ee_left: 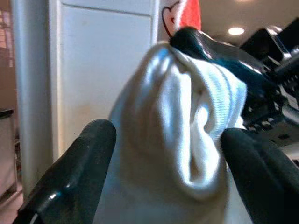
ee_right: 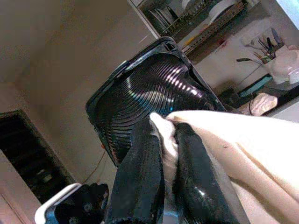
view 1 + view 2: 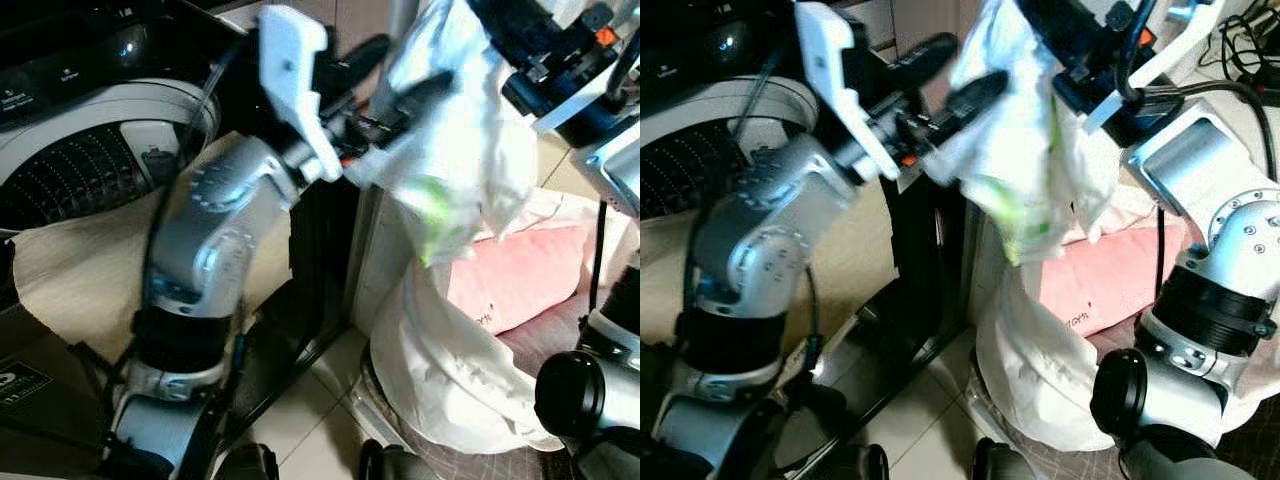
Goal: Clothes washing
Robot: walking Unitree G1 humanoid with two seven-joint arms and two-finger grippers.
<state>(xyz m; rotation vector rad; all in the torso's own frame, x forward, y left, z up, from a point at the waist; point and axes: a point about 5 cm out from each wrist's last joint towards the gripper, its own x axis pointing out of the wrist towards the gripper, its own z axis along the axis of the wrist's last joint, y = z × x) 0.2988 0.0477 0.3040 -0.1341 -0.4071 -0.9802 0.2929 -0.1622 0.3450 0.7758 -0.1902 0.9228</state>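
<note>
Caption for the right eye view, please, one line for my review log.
The right tool holds a white garment up beside the washing machine.

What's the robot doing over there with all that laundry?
It is lifting a white garment out of a pile of clothes beside the washing machine. The right end effector is pinched shut on a fold of the cloth up high. The left end effector has its fingers open on either side of the bunched fabric. A pink item lies in the pile below.
</note>
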